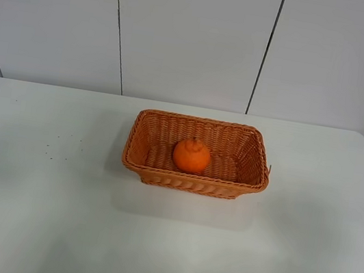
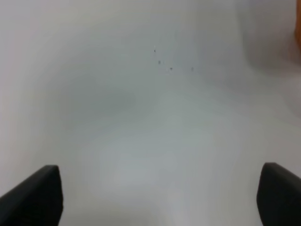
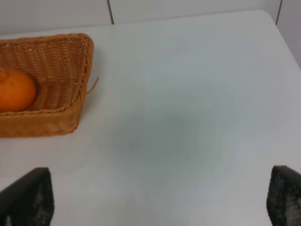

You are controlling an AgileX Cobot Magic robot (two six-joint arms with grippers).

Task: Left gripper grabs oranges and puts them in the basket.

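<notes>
The orange (image 1: pixel 191 155) sits inside the woven wicker basket (image 1: pixel 141 140) at the middle of the white table, knobby top up. The right wrist view also shows the orange (image 3: pixel 15 90) in the basket (image 3: pixel 70 61). No arm or gripper shows in the exterior high view. In the left wrist view my left gripper (image 2: pixel 160 195) is open and empty over bare table, its black fingertips (image 2: pixel 40 195) far apart. In the right wrist view my right gripper (image 3: pixel 160 200) is open and empty, off to the right side of the basket.
A few small dark specks (image 1: pixel 63 145) lie on the table left of the basket. The white table (image 1: pixel 30 223) stretches wide around the basket. A panelled white wall (image 1: pixel 198 35) stands behind the table's far edge.
</notes>
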